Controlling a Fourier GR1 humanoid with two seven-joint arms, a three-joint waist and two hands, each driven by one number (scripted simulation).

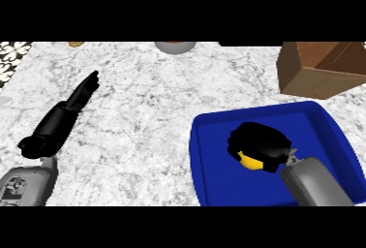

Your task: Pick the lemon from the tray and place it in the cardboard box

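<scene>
Tray (214, 189): lemon (249, 162) in right robot hand (259, 141)

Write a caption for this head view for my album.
Right hand curls round the lemon in the blue tray, cardboard box beyond; left hand rests open over the counter.

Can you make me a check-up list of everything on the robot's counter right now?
Surface: white and grey marble counter.
Job's things: yellow lemon in the blue tray, mostly hidden; cardboard box open, beyond the tray at the far right.
Clutter: grey round thing and small brown thing at the far edge, both cut off.
Hands: right hand curled over the lemon; left hand open, resting at the left.
Cables: nothing seen.
Surroundings: patterned tiles at the far left corner.
</scene>
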